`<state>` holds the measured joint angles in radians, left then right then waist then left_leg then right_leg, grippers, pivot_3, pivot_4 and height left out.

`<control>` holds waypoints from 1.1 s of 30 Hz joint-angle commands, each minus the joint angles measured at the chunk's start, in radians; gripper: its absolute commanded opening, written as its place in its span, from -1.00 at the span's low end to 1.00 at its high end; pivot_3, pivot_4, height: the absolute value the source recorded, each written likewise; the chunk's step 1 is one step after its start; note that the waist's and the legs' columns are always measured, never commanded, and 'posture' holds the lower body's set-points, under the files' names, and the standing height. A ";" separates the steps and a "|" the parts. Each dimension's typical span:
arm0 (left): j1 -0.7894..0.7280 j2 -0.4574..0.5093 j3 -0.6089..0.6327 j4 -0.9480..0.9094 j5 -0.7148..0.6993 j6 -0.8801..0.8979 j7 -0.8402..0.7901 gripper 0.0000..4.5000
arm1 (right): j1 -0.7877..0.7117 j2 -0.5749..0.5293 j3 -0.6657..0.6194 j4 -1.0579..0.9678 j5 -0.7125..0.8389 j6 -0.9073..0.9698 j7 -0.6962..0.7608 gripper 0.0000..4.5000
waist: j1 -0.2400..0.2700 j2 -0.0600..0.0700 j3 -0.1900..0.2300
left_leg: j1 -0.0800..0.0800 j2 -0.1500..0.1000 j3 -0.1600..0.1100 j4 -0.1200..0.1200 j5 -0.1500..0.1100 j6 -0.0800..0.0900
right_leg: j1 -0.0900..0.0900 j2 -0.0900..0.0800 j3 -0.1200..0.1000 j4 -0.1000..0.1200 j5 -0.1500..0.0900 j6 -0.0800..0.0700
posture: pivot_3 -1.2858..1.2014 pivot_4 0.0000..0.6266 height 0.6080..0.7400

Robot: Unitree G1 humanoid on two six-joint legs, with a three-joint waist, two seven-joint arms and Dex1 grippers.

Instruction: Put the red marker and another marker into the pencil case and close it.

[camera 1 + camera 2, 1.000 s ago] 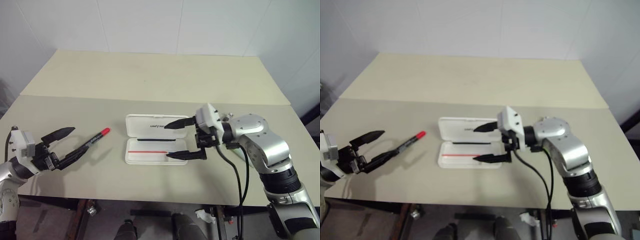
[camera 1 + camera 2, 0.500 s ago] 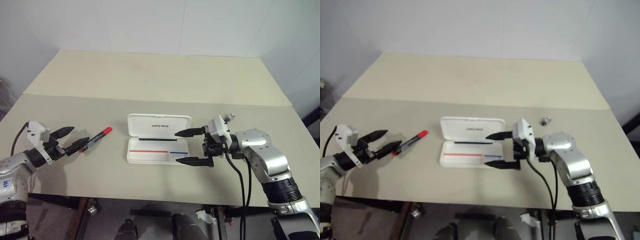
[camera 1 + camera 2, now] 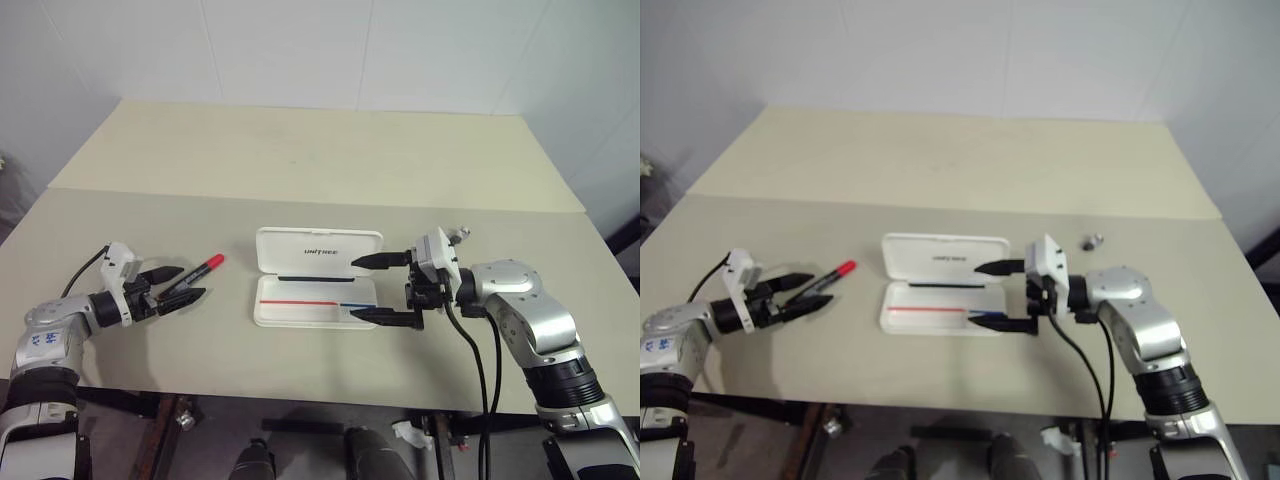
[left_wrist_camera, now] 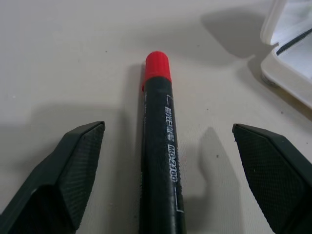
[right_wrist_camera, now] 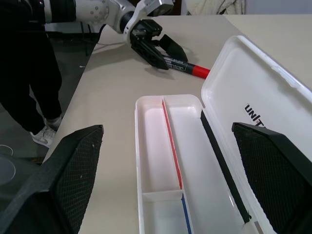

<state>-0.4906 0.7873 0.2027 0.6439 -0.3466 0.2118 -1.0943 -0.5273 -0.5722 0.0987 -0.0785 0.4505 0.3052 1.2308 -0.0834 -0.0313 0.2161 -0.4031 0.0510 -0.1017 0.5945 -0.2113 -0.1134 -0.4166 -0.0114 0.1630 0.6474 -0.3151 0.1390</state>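
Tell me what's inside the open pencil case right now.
No marker yet: the pencil case holds its red and blue divider stripes and a dark strip along the hinge. The red marker lies on the table between the left gripper's open fingers.

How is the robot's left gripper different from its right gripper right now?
The left gripper has the red marker lying between its fingers, while the right gripper has no marker between its own. The left gripper sits over bare table, but the right gripper sits at the end of the pencil case, which lies open. Both are open and both have black fingers.
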 commanded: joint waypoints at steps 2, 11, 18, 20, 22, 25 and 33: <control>-0.026 0.019 -0.041 0.064 0.069 0.068 0.046 1.00 | 0.001 -0.005 -0.018 -0.041 0.010 -0.017 -0.007 0.99 | 0.000 0.000 0.000 | 0.002 0.000 0.000 0.000 0.000 0.001 | 0.002 0.000 0.000 0.000 0.000 0.000 | 0.03 -0.52 1.00; -0.048 0.018 -0.046 0.095 0.113 0.009 0.086 -0.29 | -0.024 0.007 -0.012 -0.013 0.003 -0.034 -0.003 1.00 | -0.004 0.000 0.000 | 0.007 0.000 0.003 0.001 0.002 0.001 | 0.006 0.000 0.004 -0.001 -0.005 -0.014 | 0.03 -0.52 1.00; -0.055 0.019 -0.036 0.072 0.112 -0.032 0.096 -0.72 | -0.045 0.016 -0.005 0.023 -0.007 -0.057 0.008 1.00 | -0.001 0.000 0.000 | 0.007 0.000 0.003 -0.001 0.001 0.001 | 0.006 0.000 0.004 -0.001 0.001 0.001 | 0.03 -0.52 1.00; -0.059 0.022 -0.027 0.052 0.106 -0.050 0.094 -0.72 | -0.050 0.016 -0.004 0.033 -0.008 -0.063 0.011 1.00 | -0.001 0.000 0.000 | 0.007 0.000 0.003 -0.001 0.001 0.001 | 0.006 0.000 0.004 -0.001 0.001 0.001 | 0.03 -0.52 1.00; -0.062 0.025 -0.021 0.039 0.104 -0.062 0.091 -0.72 | -0.054 0.015 -0.004 0.040 -0.008 -0.066 0.013 1.00 | -0.001 0.000 0.000 | 0.006 0.000 0.003 -0.001 0.001 0.001 | 0.005 0.000 0.004 -0.001 0.001 0.001 | 0.03 -0.52 1.00; -0.082 0.035 -0.008 -0.051 0.080 -0.058 0.071 -0.72 | -0.058 0.011 -0.005 0.047 -0.012 -0.070 0.018 1.00 | -0.001 0.000 0.000 | 0.006 0.000 0.003 -0.001 0.001 0.001 | 0.005 0.000 0.004 -0.001 0.001 0.001 | 0.03 -0.52 1.00; -0.123 0.023 0.007 -0.346 -0.048 0.007 -0.038 -0.72 | -0.052 0.006 -0.009 0.048 -0.008 -0.070 0.034 1.00 | 0.002 0.000 0.000 | 0.000 0.000 0.002 -0.001 0.001 0.000 | 0.002 0.000 0.003 -0.002 0.002 0.002 | 0.03 -0.52 1.00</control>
<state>-0.5979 0.7991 0.1857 0.3632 -0.3499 0.1968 -1.1116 -0.5697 -0.5594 0.1055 -0.0148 0.4304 0.2462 1.2548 -0.0813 -0.0314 0.2161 -0.4030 0.0508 -0.0996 0.5938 -0.2107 -0.1132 -0.4146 -0.0113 0.1662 0.6453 -0.3134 0.1415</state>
